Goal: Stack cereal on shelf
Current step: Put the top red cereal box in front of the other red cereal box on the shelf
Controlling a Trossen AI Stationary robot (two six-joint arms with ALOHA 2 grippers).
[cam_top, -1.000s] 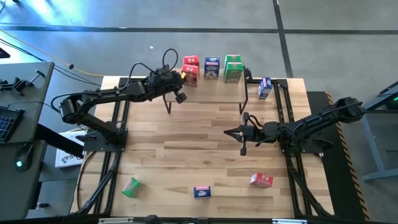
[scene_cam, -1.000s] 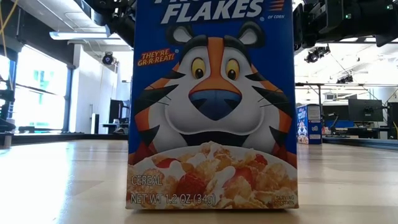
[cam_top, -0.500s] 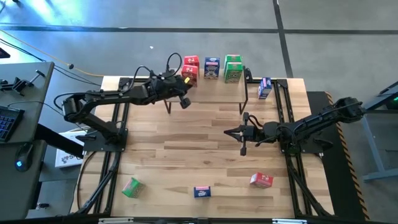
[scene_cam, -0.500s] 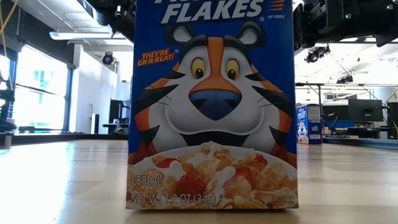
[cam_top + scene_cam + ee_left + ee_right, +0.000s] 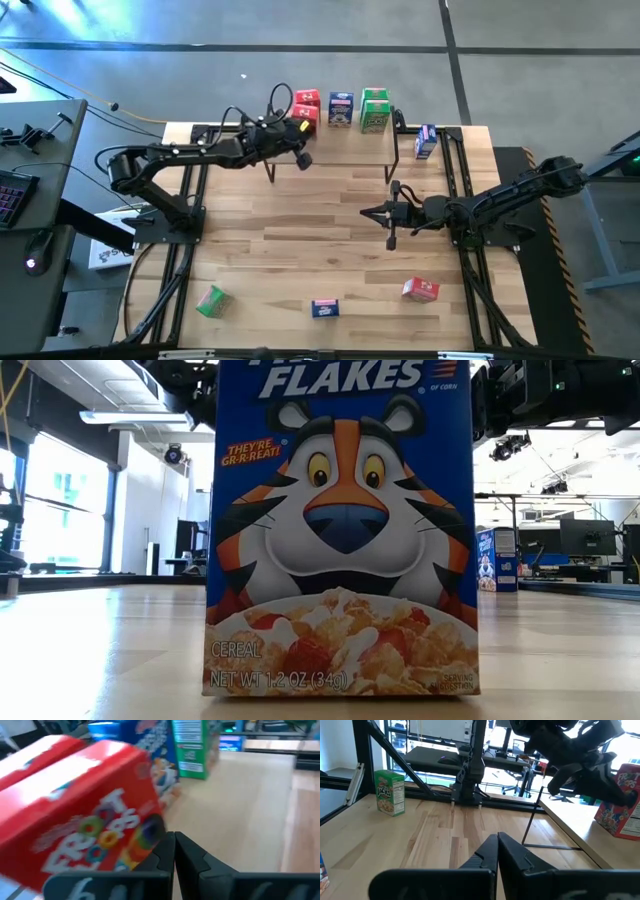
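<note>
Overhead, the left gripper (image 5: 300, 158), shut and empty, hovers by red boxes (image 5: 306, 112) on the shelf (image 5: 330, 148); the right gripper (image 5: 392, 215) waits closed mid-table. Its wrist view shows a blurred, probably tilted red box (image 5: 85, 840) close.

My shut left gripper (image 5: 300, 158) hovers at the shelf (image 5: 330, 140), which carries red (image 5: 306, 110), blue (image 5: 342, 110) and green boxes (image 5: 375, 110).

A blue cereal box (image 5: 342, 525) fills the low view, hiding the shelf.
</note>
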